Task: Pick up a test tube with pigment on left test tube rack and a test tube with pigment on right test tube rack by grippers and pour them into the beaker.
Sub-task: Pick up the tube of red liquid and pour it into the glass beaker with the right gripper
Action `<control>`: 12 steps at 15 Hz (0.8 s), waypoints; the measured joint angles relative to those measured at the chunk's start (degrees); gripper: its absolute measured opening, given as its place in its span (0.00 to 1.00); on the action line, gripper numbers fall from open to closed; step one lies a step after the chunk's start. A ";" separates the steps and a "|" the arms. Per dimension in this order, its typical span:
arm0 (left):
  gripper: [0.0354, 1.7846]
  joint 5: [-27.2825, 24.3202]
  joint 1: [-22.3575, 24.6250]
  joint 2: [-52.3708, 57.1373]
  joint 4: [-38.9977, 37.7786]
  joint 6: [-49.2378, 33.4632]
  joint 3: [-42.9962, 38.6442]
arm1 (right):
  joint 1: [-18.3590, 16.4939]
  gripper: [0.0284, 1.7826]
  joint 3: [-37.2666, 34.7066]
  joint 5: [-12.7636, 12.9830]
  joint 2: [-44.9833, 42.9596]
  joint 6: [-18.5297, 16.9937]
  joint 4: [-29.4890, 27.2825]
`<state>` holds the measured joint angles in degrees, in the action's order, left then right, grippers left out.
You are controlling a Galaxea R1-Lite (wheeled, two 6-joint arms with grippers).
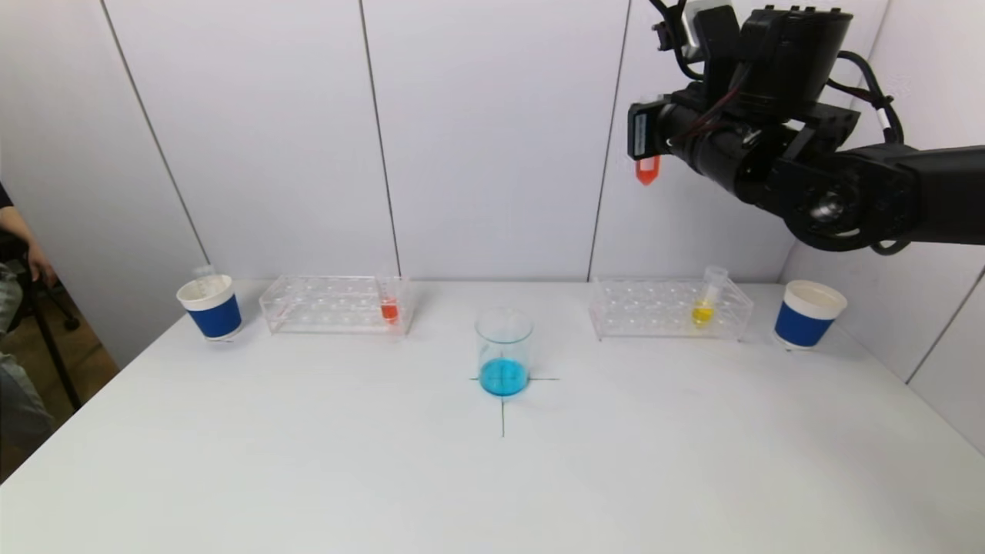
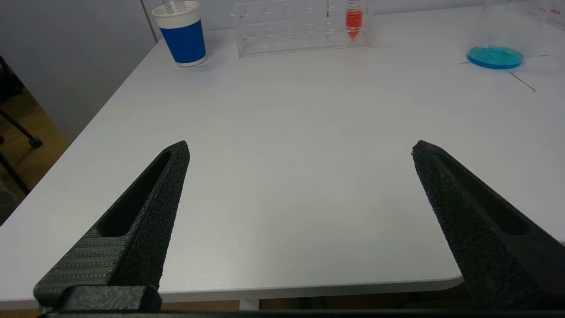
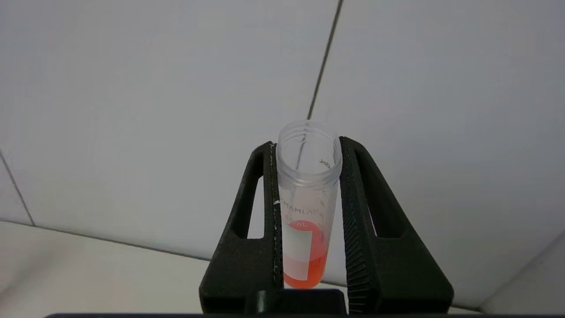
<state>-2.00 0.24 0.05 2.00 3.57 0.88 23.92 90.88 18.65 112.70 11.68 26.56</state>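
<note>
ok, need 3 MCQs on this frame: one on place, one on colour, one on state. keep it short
1. Where does the beaker stand?
A. Between the two racks, on the cross mark
B. Inside the left rack
C. Beside the right cup

2. What colour is the liquid in the beaker?
A. Yellow
B. Blue
C. Red

3. What is the state of the right end effector?
A. Open and empty over the table
B. Shut on the yellow tube
C. Shut on an orange-red tube, held high

Key: 1 A, the head view shows it between the left rack and right rack, on the cross. 2 B, blue liquid fills its base. 3 C, the right wrist view shows the fingers pressing the tube's sides; the left end effector is open and low over the table.
</note>
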 joint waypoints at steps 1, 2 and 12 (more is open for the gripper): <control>0.99 -0.01 0.00 0.00 0.01 0.01 0.00 | 0.35 0.24 0.79 -1.45 -0.18 1.35 -1.32; 0.99 -0.01 0.00 0.00 0.01 0.01 0.00 | 0.67 0.24 1.26 -2.84 -0.30 3.01 -1.82; 0.99 0.00 0.00 0.00 0.00 0.00 0.00 | 7.22 0.24 -5.55 -16.45 -1.07 10.84 -3.56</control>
<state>-2.00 0.24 0.05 2.00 3.57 0.88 31.13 85.33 2.21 111.63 22.52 23.00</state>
